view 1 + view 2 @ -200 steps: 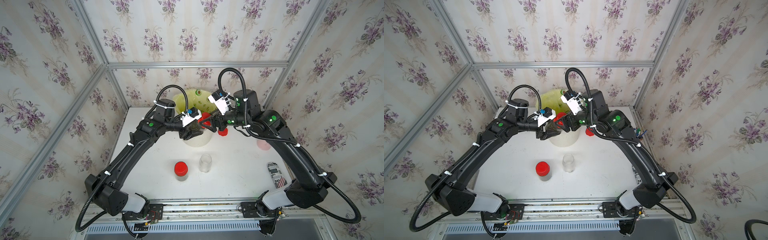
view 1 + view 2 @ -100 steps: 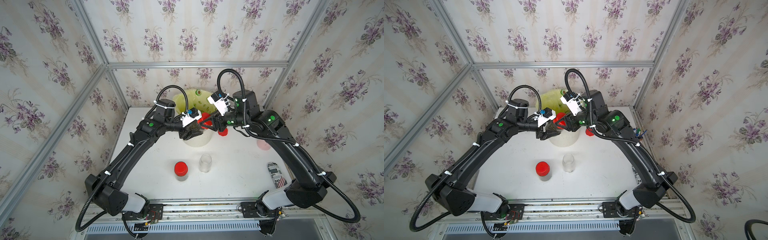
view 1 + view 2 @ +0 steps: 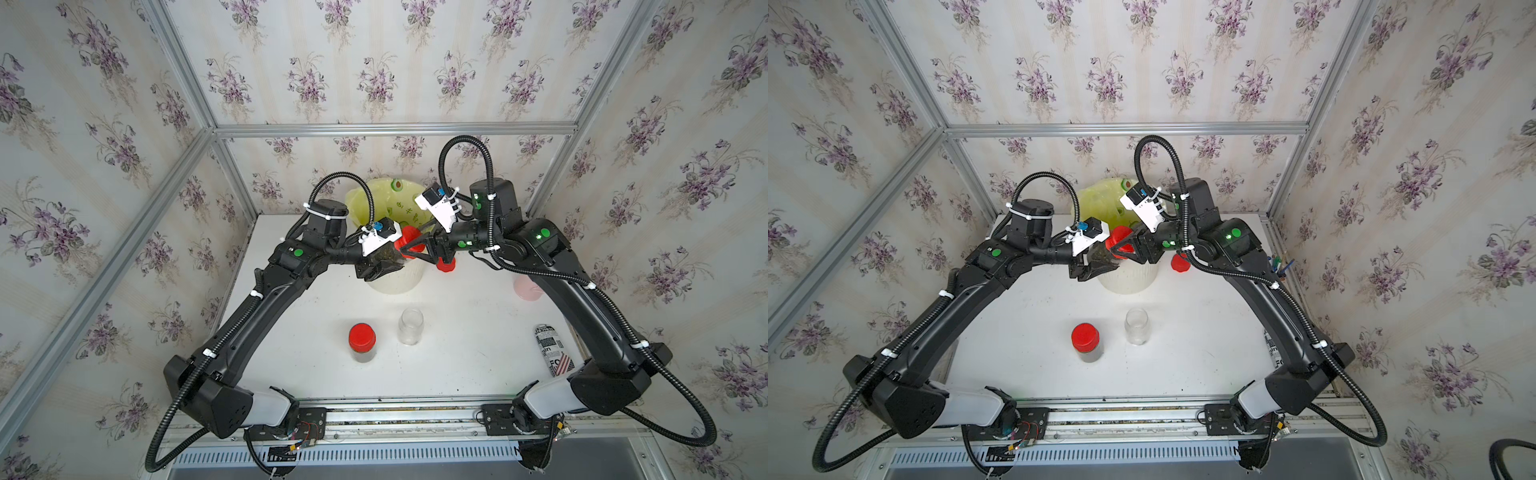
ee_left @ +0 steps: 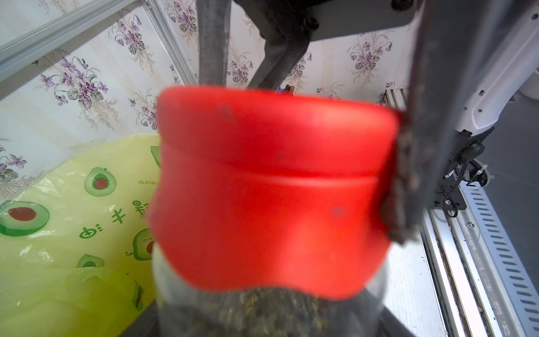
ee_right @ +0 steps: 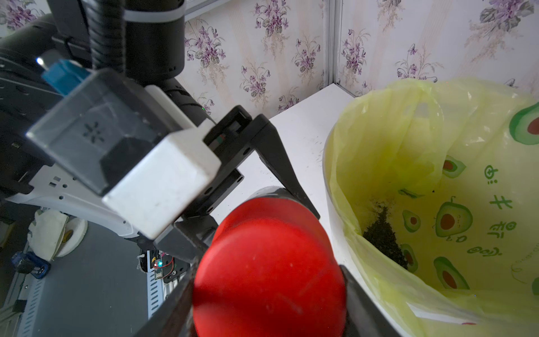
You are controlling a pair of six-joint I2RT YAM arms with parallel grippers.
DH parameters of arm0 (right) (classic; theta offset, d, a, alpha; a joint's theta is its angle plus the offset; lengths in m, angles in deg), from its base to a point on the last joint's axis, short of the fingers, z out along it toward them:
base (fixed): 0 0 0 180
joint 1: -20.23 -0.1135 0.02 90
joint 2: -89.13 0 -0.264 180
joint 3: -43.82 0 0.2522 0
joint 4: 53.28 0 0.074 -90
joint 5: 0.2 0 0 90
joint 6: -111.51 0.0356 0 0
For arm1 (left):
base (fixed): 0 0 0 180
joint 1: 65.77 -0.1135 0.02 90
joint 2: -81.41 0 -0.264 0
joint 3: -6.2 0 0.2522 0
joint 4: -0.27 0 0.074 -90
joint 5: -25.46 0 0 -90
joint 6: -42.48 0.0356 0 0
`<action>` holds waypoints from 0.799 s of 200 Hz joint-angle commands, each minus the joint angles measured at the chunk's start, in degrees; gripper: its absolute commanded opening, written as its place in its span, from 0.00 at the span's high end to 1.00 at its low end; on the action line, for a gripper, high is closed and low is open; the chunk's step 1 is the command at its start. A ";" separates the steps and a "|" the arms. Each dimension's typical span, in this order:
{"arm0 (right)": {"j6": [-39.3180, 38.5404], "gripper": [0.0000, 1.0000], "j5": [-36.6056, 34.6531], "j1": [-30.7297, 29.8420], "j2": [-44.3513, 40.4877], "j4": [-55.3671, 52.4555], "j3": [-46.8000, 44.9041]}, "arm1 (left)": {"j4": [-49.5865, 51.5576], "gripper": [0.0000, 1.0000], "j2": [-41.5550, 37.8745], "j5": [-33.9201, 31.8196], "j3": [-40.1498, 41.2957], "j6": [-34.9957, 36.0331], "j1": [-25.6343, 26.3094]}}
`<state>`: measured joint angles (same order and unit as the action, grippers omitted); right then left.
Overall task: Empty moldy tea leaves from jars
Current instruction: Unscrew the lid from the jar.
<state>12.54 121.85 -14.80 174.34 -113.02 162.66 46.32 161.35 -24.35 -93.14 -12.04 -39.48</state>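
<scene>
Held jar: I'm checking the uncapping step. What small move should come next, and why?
Probably close the right claw firmly on the red cap and twist it off. The left claw holds the jar tipped sideways near the bin, tea leaves inside, cap on, and the right claw's fingers flank the cap.

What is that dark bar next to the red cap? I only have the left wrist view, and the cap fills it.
Observer: A finger of the right gripper. In both top views its jaws straddle the red cap of the jar that the left gripper holds.
Operator: Anything dumped so far?
Observer: Yes. The right wrist view shows a dark heap of tea leaves inside the yellow bag.
Operator: And the other jars?
Observer: Two stand on the table: a capped jar and, beside it, an uncapped jar that looks empty.
</scene>
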 commanded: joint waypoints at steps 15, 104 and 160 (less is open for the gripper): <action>-10.74 0.62 0.00 0.23 0.01 -0.46 1.21 | -0.30 0.27 -0.50 6.12 -0.64 0.37 -0.20; -27.78 0.53 5.90 0.31 2.66 -9.49 6.48 | 1.03 0.27 0.13 7.42 -1.61 1.07 -0.27; -29.87 0.30 7.26 0.31 4.23 -11.52 8.95 | 1.45 0.27 0.21 6.58 -1.85 1.42 -0.27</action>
<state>-13.12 128.39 -14.47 178.47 -123.01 171.36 48.77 161.66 -19.79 -94.19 -9.74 -39.77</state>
